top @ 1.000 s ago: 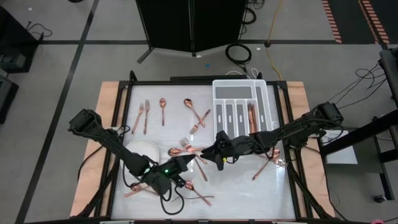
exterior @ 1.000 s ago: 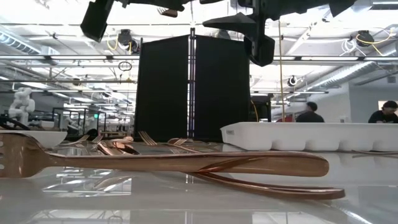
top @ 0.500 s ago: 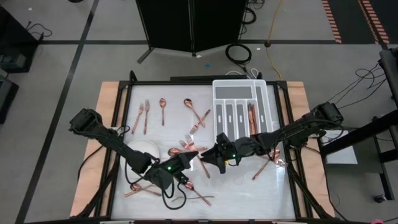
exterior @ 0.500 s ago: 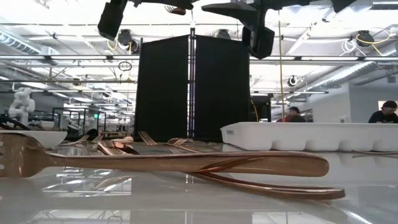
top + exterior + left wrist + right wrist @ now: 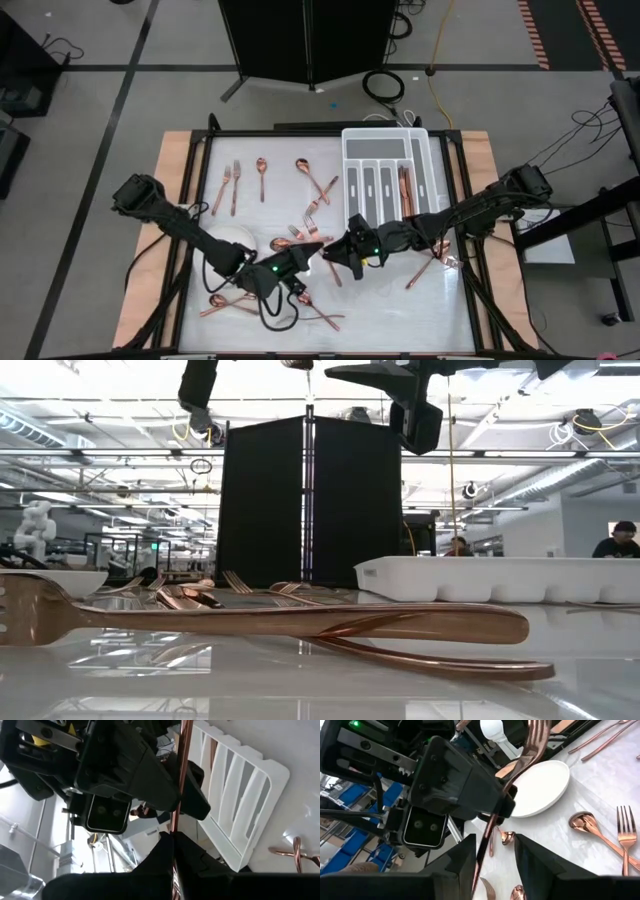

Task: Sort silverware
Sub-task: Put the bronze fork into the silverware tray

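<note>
Since earlier our left hand (image 5: 306,257), pinching a slim copper utensil (image 5: 512,780), has risen toward our right hand (image 5: 332,253), open mid-frame; we should align its handle between those fingers.

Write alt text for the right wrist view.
The left gripper, close ahead, holds a copper fork upright between the right gripper's open jaws. Behind lie a white plate and more copper silverware on the white table.
</note>
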